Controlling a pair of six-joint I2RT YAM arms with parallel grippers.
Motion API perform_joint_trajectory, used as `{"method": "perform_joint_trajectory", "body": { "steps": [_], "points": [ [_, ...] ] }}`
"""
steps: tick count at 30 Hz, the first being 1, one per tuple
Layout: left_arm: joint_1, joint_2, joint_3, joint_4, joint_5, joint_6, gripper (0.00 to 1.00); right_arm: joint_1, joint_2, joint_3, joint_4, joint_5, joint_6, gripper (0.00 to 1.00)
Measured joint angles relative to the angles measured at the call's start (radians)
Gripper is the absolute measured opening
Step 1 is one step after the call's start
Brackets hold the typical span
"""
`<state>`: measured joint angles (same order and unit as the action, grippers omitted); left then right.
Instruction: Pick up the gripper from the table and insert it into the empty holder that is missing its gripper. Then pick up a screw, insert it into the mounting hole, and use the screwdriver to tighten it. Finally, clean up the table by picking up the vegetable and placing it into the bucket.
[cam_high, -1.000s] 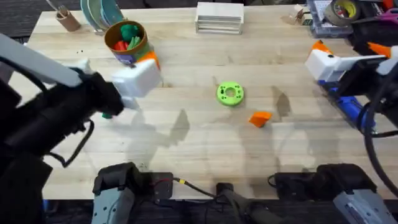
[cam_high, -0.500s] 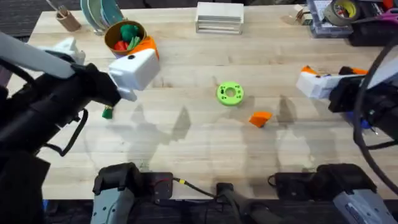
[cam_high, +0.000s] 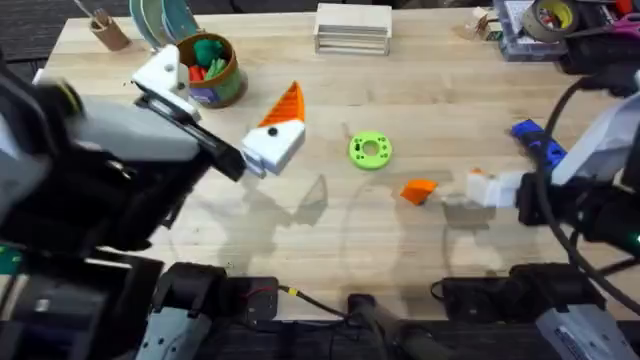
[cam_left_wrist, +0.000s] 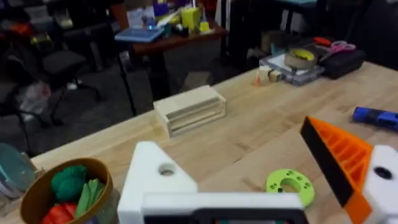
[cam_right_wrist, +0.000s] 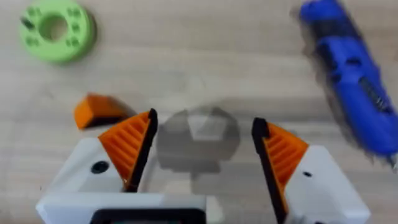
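A pale wooden table (cam_high: 330, 225) carries the work, with chairs and cluttered desks in the dim room beyond. The small orange ridged plastic wedge, the gripper (cam_high: 418, 190), lies loose right of centre, just right of a bright green flat ring (cam_high: 370, 150). The right gripper (cam_right_wrist: 202, 155) hovers low beside that wedge with its fingers spread wide and empty, seemingly lined up for a grab. The left gripper (cam_left_wrist: 267, 180) is lifted over the left half, one finger orange-tipped, the other a bare white angular block with a hole, the holder (cam_left_wrist: 155, 177); raised so, it likely offers that empty mount. Its fingers stand wide apart, gripping nothing. The fat blue screwdriver (cam_high: 538, 143) waits far right. The round yellow-brown tin bucket (cam_high: 208, 68) stands at the far left, toys inside.
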<state>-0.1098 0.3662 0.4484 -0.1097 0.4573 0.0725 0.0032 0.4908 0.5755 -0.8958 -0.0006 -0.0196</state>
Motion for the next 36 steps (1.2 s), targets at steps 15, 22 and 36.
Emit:
{"method": "perform_joint_trajectory", "body": {
  "steps": [15, 22, 36],
  "points": [
    [-0.054, -0.345, -0.315, 0.168, -0.036, 0.004, 0.993, 0.0, 0.0, 0.0, -0.181, 0.0, -0.003, 0.991],
    [-0.054, -0.364, -0.376, 0.204, -0.038, 0.004, 0.993, 0.0, 0.0, 0.0, -0.181, 0.0, -0.003, 0.992],
    [-0.054, -0.364, -0.443, 0.15, -0.039, 0.004, 0.993, 0.0, 0.0, 0.0, -0.181, 0.0, -0.003, 0.992]
  ]
}}
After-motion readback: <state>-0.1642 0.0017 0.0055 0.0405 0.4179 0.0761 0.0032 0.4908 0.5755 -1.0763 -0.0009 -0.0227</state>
